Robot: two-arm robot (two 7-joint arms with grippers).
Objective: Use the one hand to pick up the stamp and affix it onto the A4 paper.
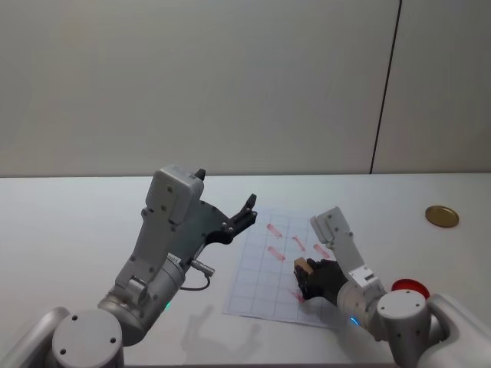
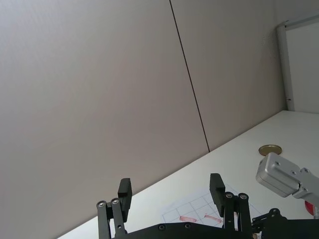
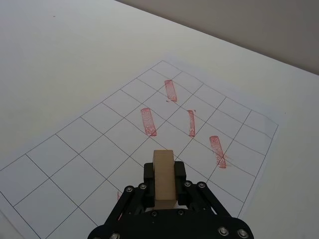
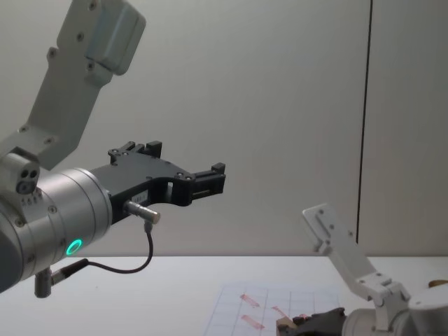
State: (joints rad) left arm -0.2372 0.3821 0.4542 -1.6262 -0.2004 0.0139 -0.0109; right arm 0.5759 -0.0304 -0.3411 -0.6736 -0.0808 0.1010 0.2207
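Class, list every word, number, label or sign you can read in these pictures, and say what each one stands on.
No text can be read in any view.
The red stamped marks on the A4 paper: too blurred to read.
The stamp: no writing shows on its wooden faces.

Tan stamp (image 3: pixel 163 175) (in right hand (image 3: pixel 164 185)) over A4 paper (image 3: pixel 99 134)

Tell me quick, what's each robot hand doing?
Left gripper: open, holding nothing.
Right gripper: shut on the stamp, over the paper.
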